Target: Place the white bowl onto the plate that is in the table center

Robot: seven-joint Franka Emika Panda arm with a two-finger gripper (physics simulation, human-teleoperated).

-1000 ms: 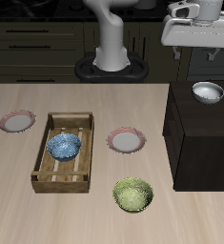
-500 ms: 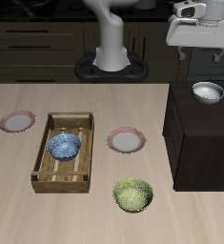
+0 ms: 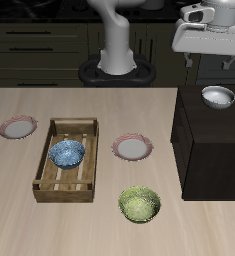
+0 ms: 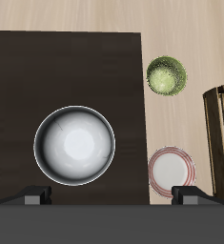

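Wrist view puts my spread jaws above the white bowl [image 4: 74, 145], so I should descend straight, straddling its rim.

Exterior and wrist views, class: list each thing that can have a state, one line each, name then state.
white bowl: upright, empty, on the dark cabinet, ungrasped
plate: empty, flat on the table
blue-patterned bowl: upright inside the wooden tray
yellow-green bowl: upright, on the table
tool: above the white bowl, holding nothing
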